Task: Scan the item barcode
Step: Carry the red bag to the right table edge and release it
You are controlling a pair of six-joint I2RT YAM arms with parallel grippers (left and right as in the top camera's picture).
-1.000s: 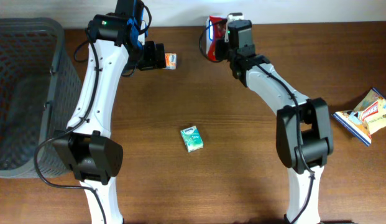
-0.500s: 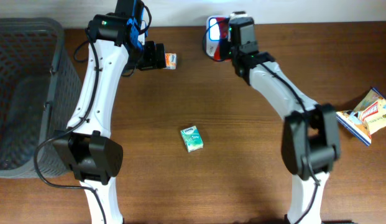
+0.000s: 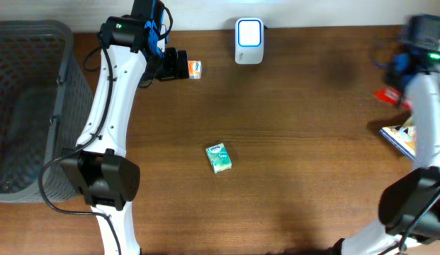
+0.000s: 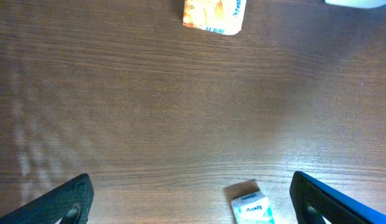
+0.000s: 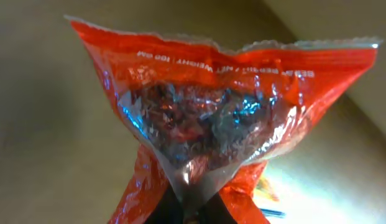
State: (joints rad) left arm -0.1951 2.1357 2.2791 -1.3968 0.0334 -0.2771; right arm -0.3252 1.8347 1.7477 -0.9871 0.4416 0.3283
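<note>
Right gripper (image 5: 190,210) is pressed together on the lower edge of the red packet (image 5: 224,112), pinching the film so that it bunches into a narrow neck at the fingers. Left gripper (image 3: 178,65) is spread wide and holds nothing; it hovers just beside the orange box (image 3: 195,69).

Location: the red packet hangs at the right edge of the tabletop (image 3: 297,142), near the white and orange snack packet and well apart from the scanner (image 3: 249,32) at the far edge.

Procedure, as I judge it:
1. I find the barcode first. The right wrist view shows only a clear window and a line of print under the far seam; no barcode is visible on this face.
2. I turn the face with the code squarely toward the scanner window.
3. I hold the film flat and steady; the creases near the pinch may break up a code.

Orientation: the long axis runs from the pinched edge out to the crimped seam, straight away from the fingers. The seam lies crosswise. The overhead view is too blurred to give its heading.
</note>
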